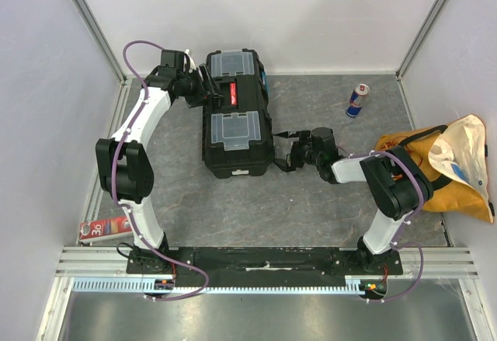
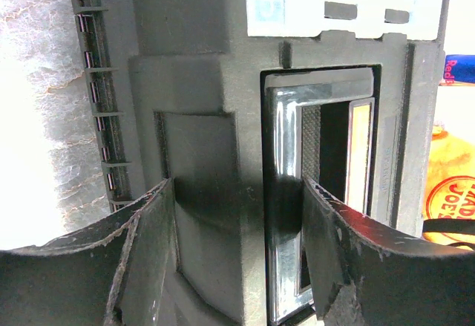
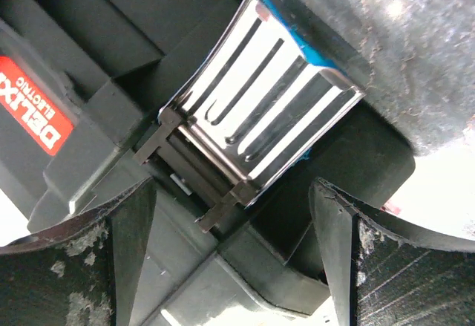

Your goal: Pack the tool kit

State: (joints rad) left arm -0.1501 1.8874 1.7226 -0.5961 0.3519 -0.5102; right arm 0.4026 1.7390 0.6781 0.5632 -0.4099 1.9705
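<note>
Left gripper [image 1: 203, 85]: fingers are seen apart with part of the toolbox clamped. It is placed at the toolbox's left long side, toward the far end, with the lid top straight ahead.
Toolbox [image 1: 248, 100]: it is set lid up, left of the middle of the table [image 1: 311, 201] and close to the far edge. Its long axis runs from the far edge toward the near edge.
Right gripper [image 1: 283, 151]: fingers are seen wide apart and empty, just beside the toolbox's right long side at its near corner.
Latch [image 3: 260, 103]: chrome on blue, it is found straight ahead, centred between the right fingers.
Nearer arm: the right arm is judged nearer this latch, so only a short advance is needed.
</note>
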